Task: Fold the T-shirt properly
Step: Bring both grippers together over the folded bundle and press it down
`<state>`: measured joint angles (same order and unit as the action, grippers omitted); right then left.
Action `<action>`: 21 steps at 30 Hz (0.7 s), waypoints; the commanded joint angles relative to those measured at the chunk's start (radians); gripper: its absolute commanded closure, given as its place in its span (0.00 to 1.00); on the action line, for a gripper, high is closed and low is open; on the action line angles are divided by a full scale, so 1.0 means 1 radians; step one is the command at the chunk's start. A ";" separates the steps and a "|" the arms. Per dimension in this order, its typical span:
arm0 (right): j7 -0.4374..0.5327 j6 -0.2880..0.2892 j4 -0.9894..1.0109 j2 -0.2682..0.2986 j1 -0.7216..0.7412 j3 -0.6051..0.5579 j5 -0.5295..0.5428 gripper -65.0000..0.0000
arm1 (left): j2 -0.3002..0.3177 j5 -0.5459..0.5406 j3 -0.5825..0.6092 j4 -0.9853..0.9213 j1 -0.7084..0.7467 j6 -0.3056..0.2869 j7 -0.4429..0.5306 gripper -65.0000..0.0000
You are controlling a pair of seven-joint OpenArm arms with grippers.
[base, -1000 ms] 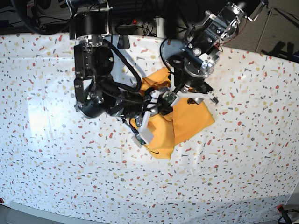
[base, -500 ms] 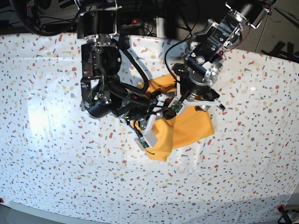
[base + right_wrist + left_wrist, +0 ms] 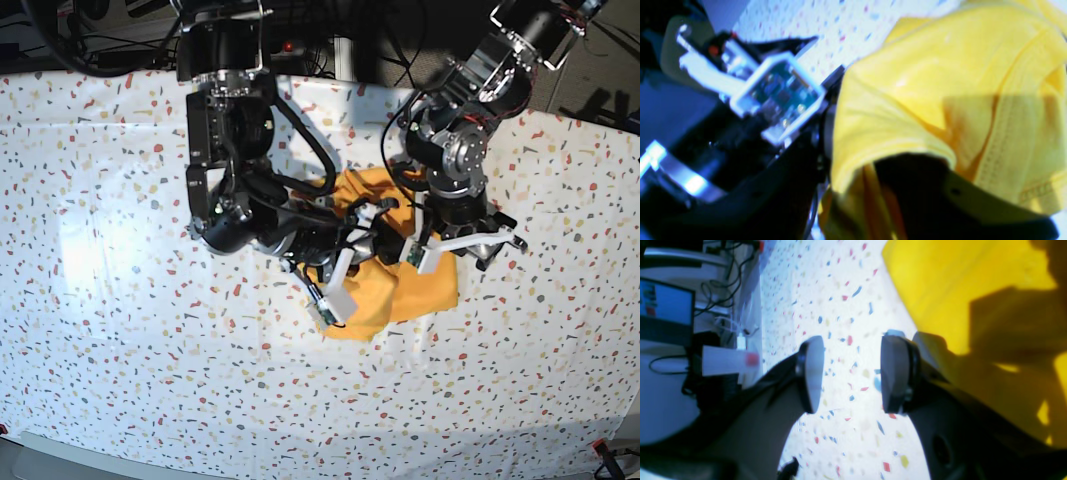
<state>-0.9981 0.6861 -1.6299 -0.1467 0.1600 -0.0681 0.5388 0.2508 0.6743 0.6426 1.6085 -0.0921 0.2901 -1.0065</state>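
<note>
The T-shirt [image 3: 412, 288] is a mustard-yellow bundle at the table's middle, partly under both arms. In the left wrist view my left gripper [image 3: 851, 373] stands open over bare speckled table, nothing between its fingers, and the T-shirt [image 3: 973, 306] lies just beside one finger. From the base view the left gripper [image 3: 497, 250] sits off the shirt's right edge. My right gripper [image 3: 362, 262] is over the shirt's middle. In the right wrist view a fold of the T-shirt [image 3: 907, 93] drapes over one dark finger [image 3: 973, 206] and hides the gap between the jaws.
The speckled white tablecloth [image 3: 130, 330] covers the whole table. Cables and dark equipment [image 3: 300, 40] run along the far edge behind the arms. The left arm's green camera board [image 3: 783, 96] sits close beside the shirt.
The left arm has swung right, off the shirt to its right edge. The right arm has followed rightward, and the shirt bundle has shifted right and bunched tighter.
</note>
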 commanded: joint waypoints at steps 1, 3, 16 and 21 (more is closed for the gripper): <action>0.060 0.012 -0.019 -0.010 0.023 -0.004 0.041 0.77 | 0.006 0.053 0.000 0.016 -0.016 0.026 0.006 0.60; 0.085 0.012 -0.019 -0.010 0.023 -0.004 0.041 0.77 | 0.021 0.111 0.000 0.016 -0.021 0.063 0.003 0.60; 0.083 0.012 -0.019 -0.010 0.023 -0.005 0.043 0.51 | 0.157 0.174 -0.002 0.016 -0.082 0.245 -0.124 0.60; 0.095 0.012 -0.016 -0.010 0.023 -0.057 0.080 0.39 | 0.171 0.172 -0.002 0.016 -0.082 0.245 -0.138 0.60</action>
<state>-0.9352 0.6857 -1.6299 -0.1452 0.1604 -0.1204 0.5877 0.4152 0.8188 0.6479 1.6085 -0.1551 0.5213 -1.1561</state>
